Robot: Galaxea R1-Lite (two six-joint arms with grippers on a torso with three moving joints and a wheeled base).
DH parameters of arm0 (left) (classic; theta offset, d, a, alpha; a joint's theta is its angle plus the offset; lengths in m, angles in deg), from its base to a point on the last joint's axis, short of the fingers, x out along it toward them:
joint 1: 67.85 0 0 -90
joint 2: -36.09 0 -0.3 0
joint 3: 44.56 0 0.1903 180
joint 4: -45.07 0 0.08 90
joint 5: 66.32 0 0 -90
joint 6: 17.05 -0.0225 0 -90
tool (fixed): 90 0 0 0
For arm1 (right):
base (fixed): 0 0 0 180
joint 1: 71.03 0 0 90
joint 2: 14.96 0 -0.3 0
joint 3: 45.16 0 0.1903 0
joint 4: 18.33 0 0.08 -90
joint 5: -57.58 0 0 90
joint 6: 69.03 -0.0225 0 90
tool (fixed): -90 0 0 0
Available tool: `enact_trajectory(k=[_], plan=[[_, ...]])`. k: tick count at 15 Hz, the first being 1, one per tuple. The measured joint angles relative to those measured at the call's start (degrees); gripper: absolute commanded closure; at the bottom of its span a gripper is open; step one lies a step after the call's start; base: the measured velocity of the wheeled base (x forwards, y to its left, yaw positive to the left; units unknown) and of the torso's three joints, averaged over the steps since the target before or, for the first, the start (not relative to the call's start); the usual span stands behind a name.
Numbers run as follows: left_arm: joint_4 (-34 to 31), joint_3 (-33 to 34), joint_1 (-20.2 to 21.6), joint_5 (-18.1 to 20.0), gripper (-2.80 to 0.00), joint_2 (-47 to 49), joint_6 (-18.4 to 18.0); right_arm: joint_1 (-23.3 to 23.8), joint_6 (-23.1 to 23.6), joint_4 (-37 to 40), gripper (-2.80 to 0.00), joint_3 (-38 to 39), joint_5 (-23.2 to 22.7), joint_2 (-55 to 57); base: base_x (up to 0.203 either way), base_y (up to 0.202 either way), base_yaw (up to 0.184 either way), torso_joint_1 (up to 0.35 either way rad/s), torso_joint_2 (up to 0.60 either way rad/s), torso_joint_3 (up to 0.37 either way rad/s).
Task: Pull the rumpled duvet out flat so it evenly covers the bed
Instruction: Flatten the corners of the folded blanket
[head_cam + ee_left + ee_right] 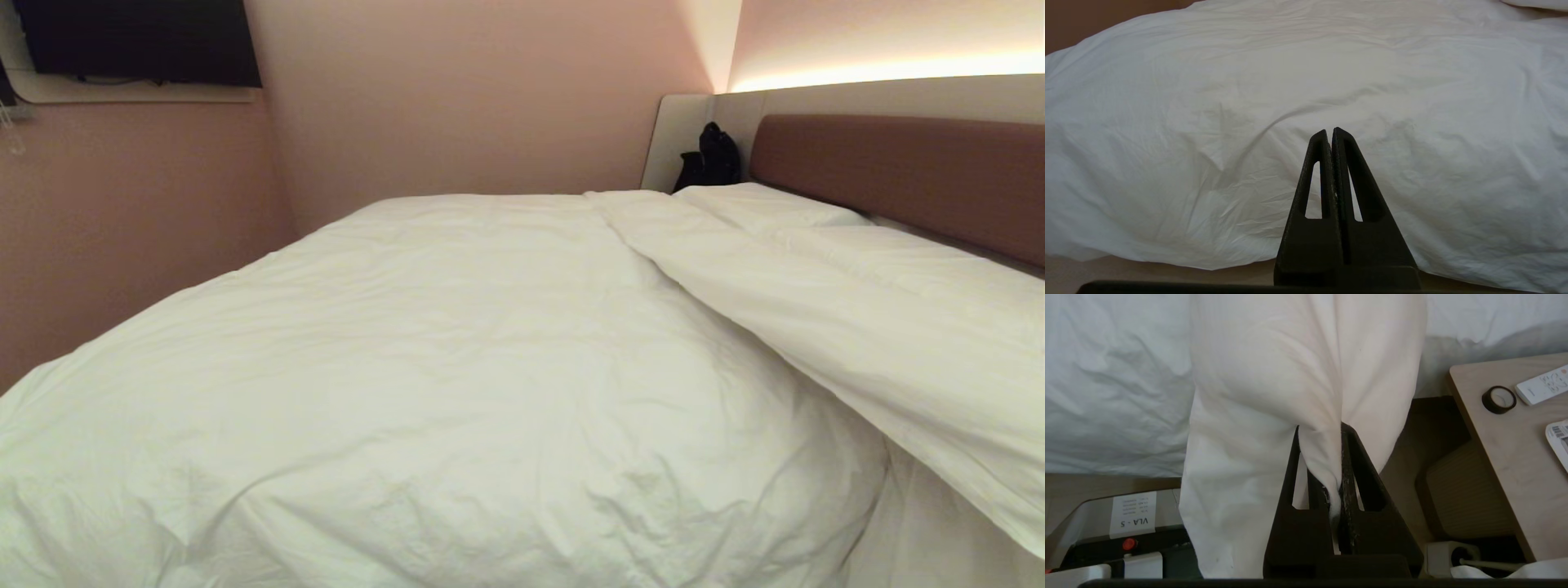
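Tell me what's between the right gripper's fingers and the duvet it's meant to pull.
Nothing lies between: in the right wrist view the right gripper is shut on a bunched fold of the duvet, with the fabric pinched directly between its fingers.

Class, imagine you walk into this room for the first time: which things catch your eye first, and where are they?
The puffy white duvet dominates, heaped over most of the bed, with one stretch drawn up diagonally toward the near right. There the right tool is shut on a pinched fold of it beside the bedside table. The left tool is shut and empty, in front of the duvet's near edge.
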Motion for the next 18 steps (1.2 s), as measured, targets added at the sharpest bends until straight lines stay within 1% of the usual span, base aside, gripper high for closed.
enact_trajectory(k=[3, 10, 11, 18], plan=[[-0.01, -0.02, 0.00, 0.00, 0.00, 0.00, 0.01, 0.00, -0.17, -0.04, 0.00, 1.49, -0.05, -1.37, 0.000, 0.000, 0.000, 0.000, 0.00, 0.000], [0.01, -0.02, 0.00, 0.00, 0.00, 0.00, 0.01, -0.15, -0.22, -0.17, 0.00, 1.84, -0.16, -1.98, 0.000, 0.000, 0.000, 0.000, 0.00, 0.000], [0.01, -0.02, 0.00, 0.01, 0.00, 0.00, -0.01, -0.20, -0.22, -0.37, -2.80, 1.89, -0.16, -2.01, 0.000, 0.000, 0.000, 0.000, 0.00, 0.000], [0.01, -0.02, 0.00, 0.00, 0.00, 0.00, -0.01, -0.23, -0.22, -0.45, -2.80, 1.49, -0.27, -1.95, 0.000, 0.000, 0.000, 0.000, 0.00, 0.000]])
